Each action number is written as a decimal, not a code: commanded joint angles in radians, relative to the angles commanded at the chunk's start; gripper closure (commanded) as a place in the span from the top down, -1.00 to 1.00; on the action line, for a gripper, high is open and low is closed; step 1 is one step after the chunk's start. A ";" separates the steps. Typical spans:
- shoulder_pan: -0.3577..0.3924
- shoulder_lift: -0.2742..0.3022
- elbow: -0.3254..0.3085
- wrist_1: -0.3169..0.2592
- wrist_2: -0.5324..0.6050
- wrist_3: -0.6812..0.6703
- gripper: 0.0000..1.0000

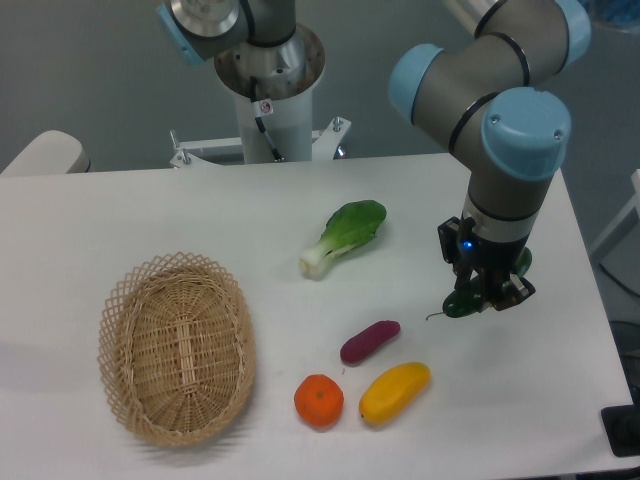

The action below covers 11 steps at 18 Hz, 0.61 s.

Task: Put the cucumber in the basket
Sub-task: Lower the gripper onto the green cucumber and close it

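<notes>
While the orange (319,400), mango (394,392) and sweet potato (369,341) lie nearest, the basket (176,346) waits at left, well apart; farther right the claw (487,296) is clamped on the cucumber (466,300), seemingly just lifted, so carrying it leftward over the basket looks next

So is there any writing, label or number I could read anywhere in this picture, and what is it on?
None can be read.
Small white tag with a red mark on the arm's base column: too small and blurred to read.
Cucumber, basket, bok choy, sweet potato, orange, mango and table: no text visible.
</notes>
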 joint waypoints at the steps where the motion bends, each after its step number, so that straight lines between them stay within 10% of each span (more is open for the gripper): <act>1: -0.002 0.002 0.000 0.000 0.000 0.000 -0.59; 11: -0.098 0.006 -0.037 0.003 0.011 -0.165 -0.58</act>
